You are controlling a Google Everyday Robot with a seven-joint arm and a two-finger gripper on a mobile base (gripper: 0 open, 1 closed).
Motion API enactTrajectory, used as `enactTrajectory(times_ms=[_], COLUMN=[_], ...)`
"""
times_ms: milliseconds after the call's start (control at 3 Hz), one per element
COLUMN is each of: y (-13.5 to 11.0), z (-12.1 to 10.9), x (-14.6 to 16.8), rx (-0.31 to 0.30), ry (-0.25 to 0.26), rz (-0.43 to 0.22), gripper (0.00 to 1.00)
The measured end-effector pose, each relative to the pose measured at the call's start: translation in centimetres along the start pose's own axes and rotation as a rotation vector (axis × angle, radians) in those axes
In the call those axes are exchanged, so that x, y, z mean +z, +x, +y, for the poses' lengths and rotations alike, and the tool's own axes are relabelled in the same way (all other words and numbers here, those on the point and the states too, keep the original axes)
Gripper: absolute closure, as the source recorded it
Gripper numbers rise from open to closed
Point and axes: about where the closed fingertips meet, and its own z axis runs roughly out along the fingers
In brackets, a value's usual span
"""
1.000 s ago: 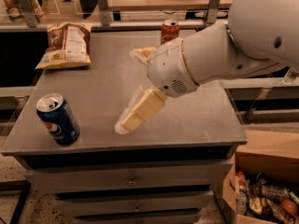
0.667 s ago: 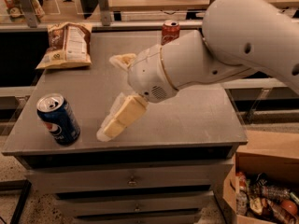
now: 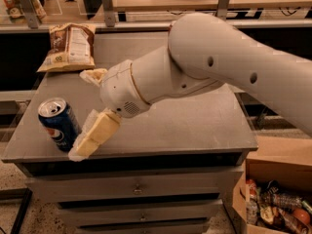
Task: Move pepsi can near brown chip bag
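The pepsi can (image 3: 58, 124) is dark blue with a silver top and stands upright at the front left corner of the grey table (image 3: 195, 126). The brown chip bag (image 3: 68, 46) lies flat at the table's back left corner, well behind the can. My gripper (image 3: 83, 112) is open, just right of the can, with its tan fingers spread wide. The near finger (image 3: 93, 134) reaches down beside the can's right side, and the far finger (image 3: 93, 75) points left behind it. The can is not held. My white arm crosses the table from the right.
An open cardboard box (image 3: 273, 194) full of snack packets sits on the floor at the lower right. The table has drawers (image 3: 136, 189) below its front edge. A shelf with posts runs behind the table.
My arm has swung left and forward, bringing the open gripper from mid-table up beside the pepsi can. The arm now hides the red can at the back. The pepsi can and bag have not moved.
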Motion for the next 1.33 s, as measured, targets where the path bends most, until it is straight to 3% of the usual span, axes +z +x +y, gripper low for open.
enactTrajectory(times_ms=[1000, 1333], y=[-0.2, 0.3], z=[-0.4, -0.8], x=[5.3, 6.2], rx=[0.038, 0.068], ry=[-0.078, -0.085], rz=[-0.056, -0.066], gripper=[0.0, 0.16])
